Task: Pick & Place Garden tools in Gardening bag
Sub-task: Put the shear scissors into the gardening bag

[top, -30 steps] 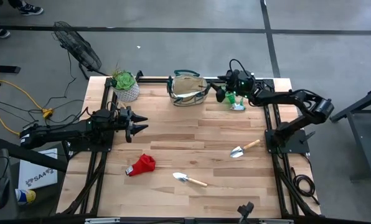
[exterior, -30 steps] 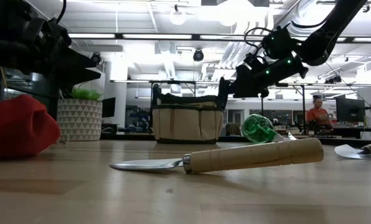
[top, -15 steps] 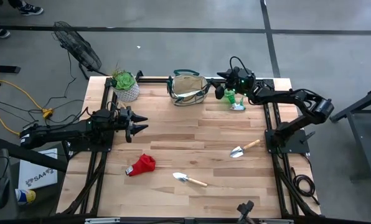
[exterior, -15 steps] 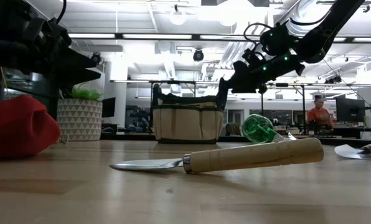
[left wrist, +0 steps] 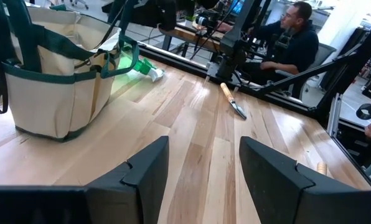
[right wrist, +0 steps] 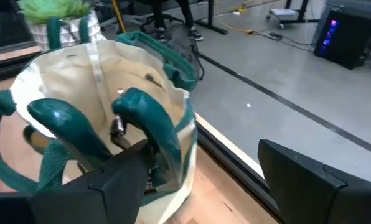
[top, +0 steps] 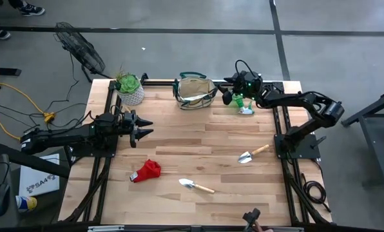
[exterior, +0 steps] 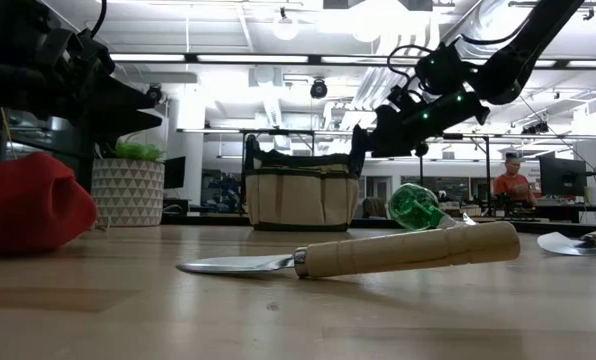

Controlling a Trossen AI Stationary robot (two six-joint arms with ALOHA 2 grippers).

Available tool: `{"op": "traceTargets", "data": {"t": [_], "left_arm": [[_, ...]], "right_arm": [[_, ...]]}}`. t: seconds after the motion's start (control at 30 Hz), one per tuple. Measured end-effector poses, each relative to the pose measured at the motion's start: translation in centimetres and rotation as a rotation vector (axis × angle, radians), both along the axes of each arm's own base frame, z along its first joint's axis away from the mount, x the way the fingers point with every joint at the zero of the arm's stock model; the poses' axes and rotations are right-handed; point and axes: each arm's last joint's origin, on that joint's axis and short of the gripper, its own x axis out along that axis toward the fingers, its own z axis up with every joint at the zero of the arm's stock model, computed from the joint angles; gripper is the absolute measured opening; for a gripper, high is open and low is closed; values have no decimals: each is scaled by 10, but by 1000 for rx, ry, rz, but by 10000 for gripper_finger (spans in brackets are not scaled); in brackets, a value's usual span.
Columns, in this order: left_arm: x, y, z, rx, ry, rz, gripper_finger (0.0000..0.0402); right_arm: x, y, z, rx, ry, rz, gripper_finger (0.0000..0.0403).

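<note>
The gardening bag (top: 195, 92), a small round beige fabric tote with dark green trim and loop handles, stands upright at the far edge of the pale wooden surface (top: 198, 138), between a green plant in a white patterned pot (top: 130, 88) and a translucent green plastic piece (top: 244, 104). In the right wrist view a pair of shears with teal-green curved handles (right wrist: 104, 130) already stands inside it, handles up. The right end effector (top: 229, 92) hovers just beside the bag's rim with its fingers spread wide and nothing between them. The left end effector (top: 140, 128) waits near the left edge of the surface, its fingers also apart and empty. Still lying out are a red cloth piece (top: 146, 171), a silver-bladed trowel with a pale wooden handle (top: 196, 185) near the front edge and a second like it (top: 252, 154) toward the right side. The bag looks soft and light, so it would likely tip or slide if nudged at the rim; tools are best lowered straight in. The trowels look rigid, and their round wooden handles should offer a surer hold than the smooth, thin blades. The cloth is limp and should bunch under a pinch at its raised fold. The plastic piece looks light, slick and probably easy to knock away.
</note>
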Motion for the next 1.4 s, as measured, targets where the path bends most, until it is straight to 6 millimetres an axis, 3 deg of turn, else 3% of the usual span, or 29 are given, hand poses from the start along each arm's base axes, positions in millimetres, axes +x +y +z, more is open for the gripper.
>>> {"op": "traceTargets", "data": {"t": [0.3, 0.7, 1.0, 1.13, 1.4], "left_arm": [[0, 0, 0, 0, 0, 0, 193], [0, 0, 0, 0, 0, 0, 193], [0, 0, 0, 0, 0, 0, 193], [0, 0, 0, 0, 0, 0, 193], [0, 0, 0, 0, 1, 0, 193]], "right_arm": [[5, 5, 0, -103, 57, 65, 199], [10, 11, 0, -158, 88, 129, 33], [20, 25, 0, -197, 90, 280, 51], [24, 31, 0, -225, 93, 357, 41], [24, 27, 3, -287, 117, 366, 39]]}}
